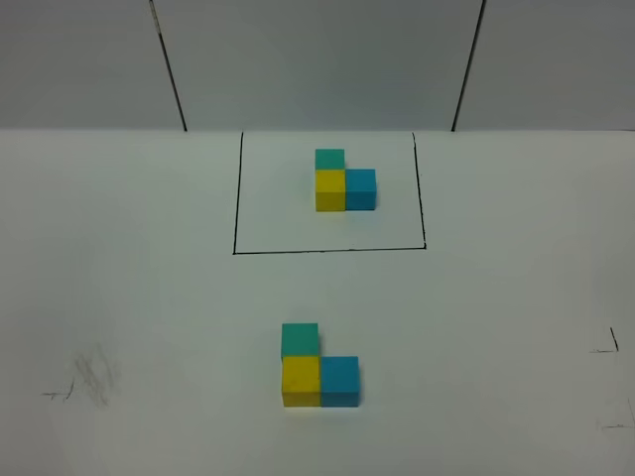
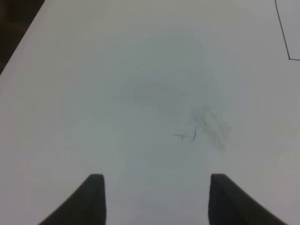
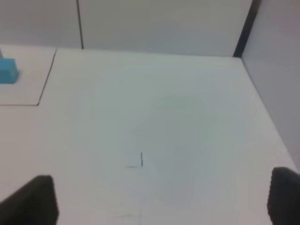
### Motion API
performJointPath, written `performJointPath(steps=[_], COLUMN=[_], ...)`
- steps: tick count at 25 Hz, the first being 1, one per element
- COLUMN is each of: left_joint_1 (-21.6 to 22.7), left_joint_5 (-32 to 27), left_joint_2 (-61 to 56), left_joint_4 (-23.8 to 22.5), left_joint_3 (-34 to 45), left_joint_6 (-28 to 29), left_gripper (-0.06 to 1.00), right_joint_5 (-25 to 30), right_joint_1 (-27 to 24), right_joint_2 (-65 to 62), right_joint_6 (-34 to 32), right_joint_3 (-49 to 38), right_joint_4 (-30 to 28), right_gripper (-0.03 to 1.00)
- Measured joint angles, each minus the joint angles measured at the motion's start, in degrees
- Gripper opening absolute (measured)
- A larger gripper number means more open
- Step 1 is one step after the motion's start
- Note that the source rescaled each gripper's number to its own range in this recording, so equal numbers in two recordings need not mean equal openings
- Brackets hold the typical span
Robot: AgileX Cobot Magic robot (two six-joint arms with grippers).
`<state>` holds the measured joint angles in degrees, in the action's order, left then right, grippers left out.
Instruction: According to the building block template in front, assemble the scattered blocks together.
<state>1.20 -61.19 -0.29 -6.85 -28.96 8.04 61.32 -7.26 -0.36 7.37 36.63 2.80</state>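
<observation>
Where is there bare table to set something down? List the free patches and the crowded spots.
Free: the table left of the assembled blocks, out to the smudge; the right side toward the pen marks; the strip between the black outline and those blocks. Crowded: inside the outline, around the template.

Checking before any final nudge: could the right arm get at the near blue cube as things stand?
Probably yes. The blue cube sits on the right side of the assembled cluster, its right face open to bare table. The right gripper is open and empty.

A white matte tabletop (image 1: 149, 297) carries a grey pencil smudge (image 1: 91, 377) and small black corner marks (image 1: 607, 345).
</observation>
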Motion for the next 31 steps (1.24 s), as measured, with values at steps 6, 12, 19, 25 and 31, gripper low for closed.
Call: performJointPath(steps=[6,12,19,25,31], left_joint_1=[0.00,0.00,0.00,0.00,0.00], left_joint_5=[0.00,0.00,0.00,0.00,0.00], left_joint_2=[0.00,0.00,0.00,0.00,0.00], left_joint_4=[0.05,0.05,0.05,0.05,0.05], left_joint_3=[0.00,0.00,0.00,0.00,0.00], left_joint_6=[0.00,0.00,0.00,0.00,0.00], left_gripper=[0.11,0.11,0.11,0.11,0.11], right_joint_5=[-0.21,0.01,-0.05,-0.05,-0.05], right_joint_1=[0.05,0.06,1.48,4.79,5.16], right_joint_2=[-0.11,-0.11,-0.11,-0.11,-0.11], right_joint_6=[1.07,1.02,0.85,0.70,0.70], right_joint_3=[-7.30,-8.18,-8.18,-8.18,-8.18], right_joint_4=[3.57,3.68,3.68,3.85,3.85], right_gripper=[0.85,0.82,0.70,0.56,0.45])
